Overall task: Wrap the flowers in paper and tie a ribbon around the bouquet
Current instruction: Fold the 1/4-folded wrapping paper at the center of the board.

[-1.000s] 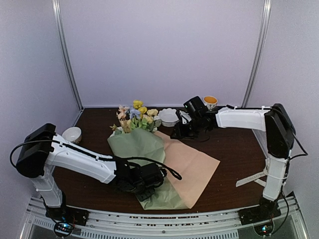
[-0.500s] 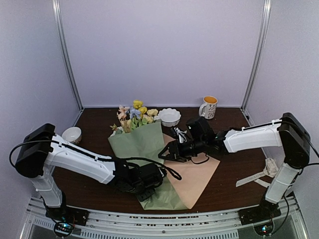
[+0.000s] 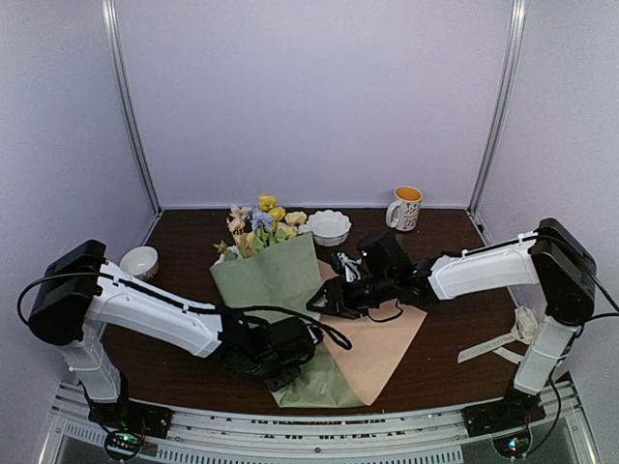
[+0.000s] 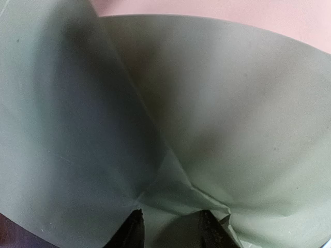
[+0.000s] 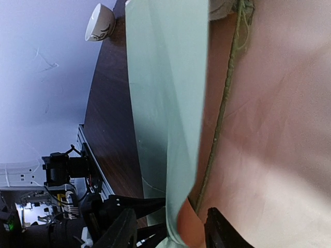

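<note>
The flowers point(image 3: 261, 224) lie with their blossoms at the far end of the paper point(image 3: 372, 338). Its sage-green side point(image 3: 271, 280) is folded over them and the peach side lies flat to the right. My left gripper point(image 3: 290, 348) sits at the near end of the fold. In the left wrist view, green paper point(image 4: 217, 103) bunches into a crease between its fingertips point(image 4: 135, 230). My right gripper point(image 5: 170, 232) is open and straddles the green flap's edge point(image 5: 181, 155). A thin green stem point(image 5: 223, 108) lies on the peach side. The ribbon point(image 3: 493, 345) lies at the right.
A scalloped white bowl point(image 3: 329, 227) and a mug point(image 3: 407, 207) stand at the back. A small white bowl point(image 3: 141, 261) sits at the left, also seen in the right wrist view point(image 5: 99, 23). Metal rails run along the table's near edge point(image 3: 309, 425).
My right arm has swung from beside the white bowl at the back down to the middle of the paper, and its jaws have widened. The left arm has held still.
</note>
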`<act>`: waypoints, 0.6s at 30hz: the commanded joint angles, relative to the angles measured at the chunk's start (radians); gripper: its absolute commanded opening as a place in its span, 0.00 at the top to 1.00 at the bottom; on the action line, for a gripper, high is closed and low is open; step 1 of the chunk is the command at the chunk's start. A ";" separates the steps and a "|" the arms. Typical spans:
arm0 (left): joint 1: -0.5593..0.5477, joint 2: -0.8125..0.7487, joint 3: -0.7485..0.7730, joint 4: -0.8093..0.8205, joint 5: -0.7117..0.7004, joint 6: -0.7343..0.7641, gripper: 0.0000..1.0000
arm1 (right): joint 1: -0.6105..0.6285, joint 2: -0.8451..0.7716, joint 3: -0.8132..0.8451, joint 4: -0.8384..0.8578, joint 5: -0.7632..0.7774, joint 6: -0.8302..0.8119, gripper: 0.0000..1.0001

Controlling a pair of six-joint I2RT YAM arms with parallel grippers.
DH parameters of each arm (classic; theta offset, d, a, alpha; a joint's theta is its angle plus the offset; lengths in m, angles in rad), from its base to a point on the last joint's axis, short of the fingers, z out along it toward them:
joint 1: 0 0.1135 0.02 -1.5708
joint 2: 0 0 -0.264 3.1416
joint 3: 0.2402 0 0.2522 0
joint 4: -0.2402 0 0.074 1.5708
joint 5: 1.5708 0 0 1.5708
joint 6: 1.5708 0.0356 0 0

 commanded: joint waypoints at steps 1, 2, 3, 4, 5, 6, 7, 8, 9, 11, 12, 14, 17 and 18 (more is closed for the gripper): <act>-0.018 0.026 -0.040 -0.023 0.124 0.010 0.59 | 0.038 0.062 0.045 -0.024 -0.028 -0.008 0.65; -0.018 0.023 -0.042 -0.024 0.121 0.010 0.59 | 0.039 0.064 0.049 -0.035 -0.030 -0.012 0.74; -0.017 0.021 -0.042 -0.025 0.117 0.009 0.59 | 0.036 0.060 0.045 -0.043 -0.021 -0.013 0.84; -0.018 0.017 -0.042 -0.024 0.114 0.007 0.59 | 0.031 0.052 0.036 -0.052 -0.002 -0.013 0.90; -0.017 0.013 -0.042 -0.024 0.112 0.006 0.58 | 0.024 0.047 0.025 -0.051 0.013 -0.013 0.96; -0.017 0.005 -0.042 -0.022 0.111 0.002 0.57 | 0.017 0.043 0.015 -0.046 0.019 -0.012 1.00; -0.018 -0.001 -0.043 -0.019 0.113 -0.001 0.57 | 0.012 0.045 0.010 -0.042 0.017 -0.013 1.00; -0.017 -0.008 -0.045 -0.015 0.116 -0.004 0.56 | 0.008 0.053 0.015 -0.043 0.014 -0.021 1.00; -0.018 -0.014 -0.048 -0.010 0.120 -0.009 0.55 | 0.006 0.065 0.021 -0.052 0.016 -0.033 1.00; -0.018 -0.024 -0.061 -0.010 0.123 -0.016 0.54 | -0.006 0.094 0.030 -0.067 0.029 -0.050 1.00; -0.018 -0.028 -0.071 -0.011 0.126 -0.022 0.54 | -0.015 0.108 0.032 -0.066 0.037 -0.055 1.00; -0.018 -0.036 -0.094 -0.010 0.132 -0.036 0.53 | -0.036 0.137 0.040 -0.069 0.054 -0.065 1.00; -0.018 -0.048 -0.120 -0.011 0.140 -0.048 0.53 | -0.049 0.184 0.061 -0.085 0.057 -0.083 1.00; -0.018 -0.057 -0.125 -0.012 0.142 -0.051 0.53 | -0.049 0.195 0.071 -0.095 0.054 -0.089 1.00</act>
